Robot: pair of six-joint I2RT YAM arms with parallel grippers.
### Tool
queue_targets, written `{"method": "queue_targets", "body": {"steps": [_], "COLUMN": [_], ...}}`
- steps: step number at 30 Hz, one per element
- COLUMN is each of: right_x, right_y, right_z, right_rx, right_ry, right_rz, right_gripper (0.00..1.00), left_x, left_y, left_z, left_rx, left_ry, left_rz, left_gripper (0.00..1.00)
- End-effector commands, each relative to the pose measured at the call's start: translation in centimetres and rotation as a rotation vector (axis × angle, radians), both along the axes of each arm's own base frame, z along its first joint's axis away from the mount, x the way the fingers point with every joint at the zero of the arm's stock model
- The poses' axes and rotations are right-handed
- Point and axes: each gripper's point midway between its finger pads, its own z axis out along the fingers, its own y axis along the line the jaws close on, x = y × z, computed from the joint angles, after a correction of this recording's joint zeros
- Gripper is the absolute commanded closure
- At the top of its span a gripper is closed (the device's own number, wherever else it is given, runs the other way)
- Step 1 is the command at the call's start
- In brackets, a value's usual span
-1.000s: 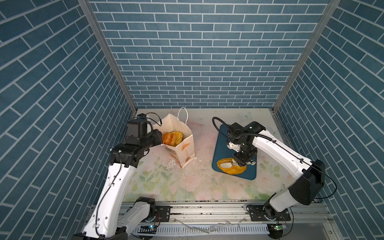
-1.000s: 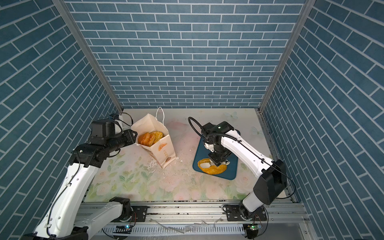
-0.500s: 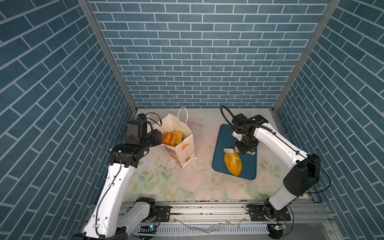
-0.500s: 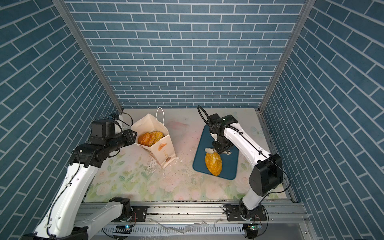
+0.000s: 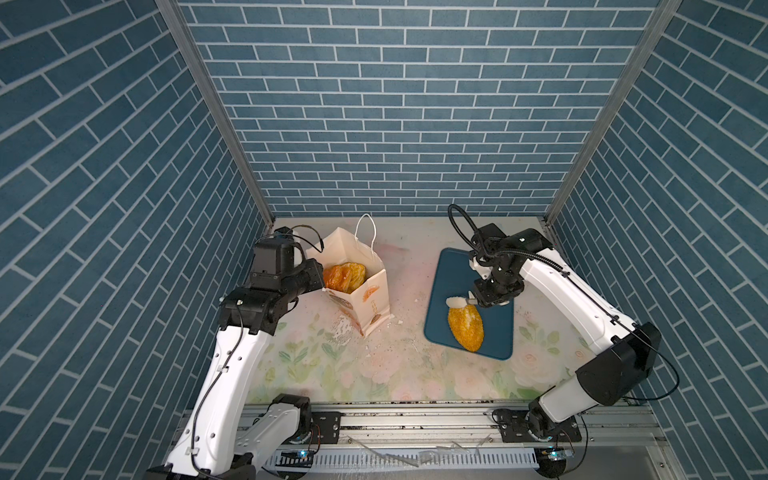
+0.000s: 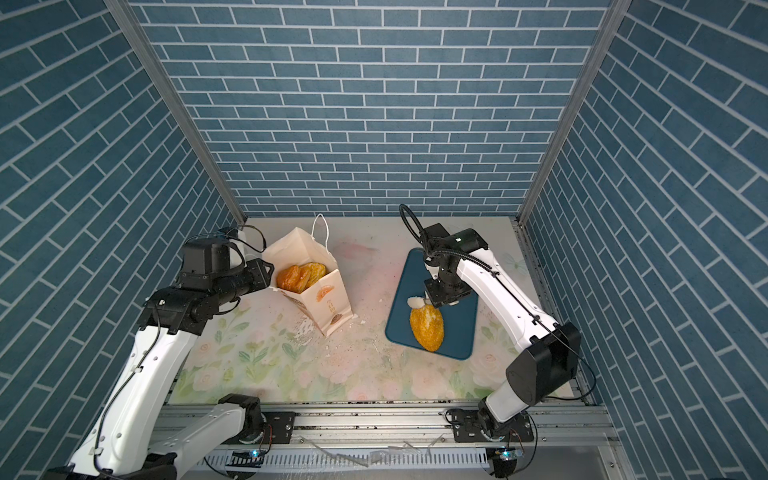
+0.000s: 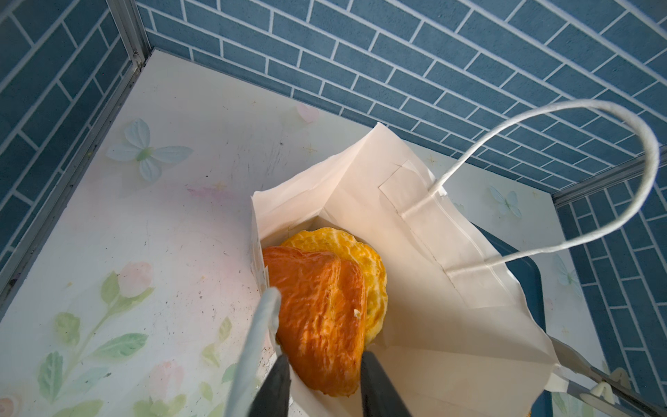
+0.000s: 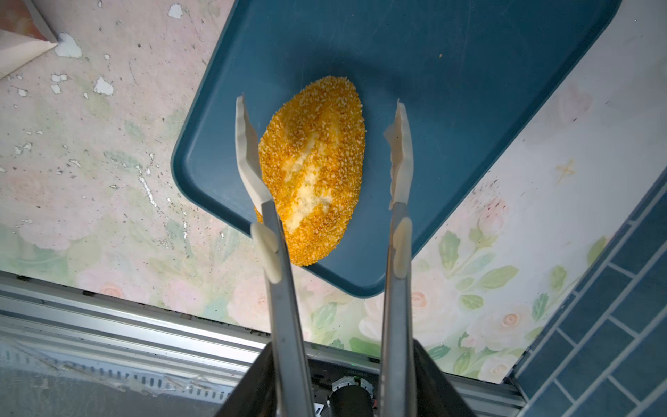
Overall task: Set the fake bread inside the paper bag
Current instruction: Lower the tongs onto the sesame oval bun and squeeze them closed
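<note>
From where I stand, the seeded loaf (image 5: pixel 465 328) lies lengthwise on the dark blue tray (image 5: pixel 451 270), on the right side of the floral table (image 5: pixel 374 374). It is the only piece of bread I can see outside the bag. The right gripper (image 5: pixel 493 293) is clamped on a pair of tongs (image 8: pixel 285 289). Their white tips stand apart at the loaf's far end, one over the edge of its crust, the other clear to the side, so the loaf is not pinched.

Left of the tray the paper bag (image 5: pixel 368 291) leans with its mouth open. A reddish pastry (image 7: pixel 317 317) and a yellow pastry (image 7: pixel 346 245) are stacked high inside. A cord handle (image 5: pixel 365 232) rises from the far rim. The left gripper (image 5: pixel 318 277) sits at the bag's near rim, its fingers (image 7: pixel 379 386) partly apart with the reddish pastry showing between them. I cannot tell whether they grip anything. White flakes (image 5: pixel 345 332) litter the tabletop between bag and tray.
</note>
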Motion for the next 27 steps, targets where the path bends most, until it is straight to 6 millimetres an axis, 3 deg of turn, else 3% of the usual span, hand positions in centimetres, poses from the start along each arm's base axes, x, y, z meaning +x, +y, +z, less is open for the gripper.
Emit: {"method": "queue_targets", "body": {"steps": [1, 9, 17, 27], "right_x": [-1.8, -2.3, -2.4, -1.2], "right_y": [0.2, 0.3, 1.0, 0.2], "right_z": [-0.4, -3.0, -4.0, -1.5], "right_rx": [0.032, -0.002, 0.024, 0.003], "right_ry": [0.055, 0.119, 0.140, 0.035], "right_rz": [-0.060, -0.055, -0.054, -0.052], "right_gripper": [0.45, 0.42, 0.43, 0.59], "left_x": [0.4, 0.4, 0.6, 0.3], "left_y": [0.0, 0.0, -0.1, 0.0], "left_z": [0.4, 0.5, 0.5, 0.8], "left_rx": [-0.003, -0.003, -0.013, -0.010], "left_ry": [-0.013, -0.012, -0.013, -0.025], "left_rz": [-0.002, 0.000, 0.001, 0.001], "left_gripper": [0.65, 0.65, 0.65, 0.65]}}
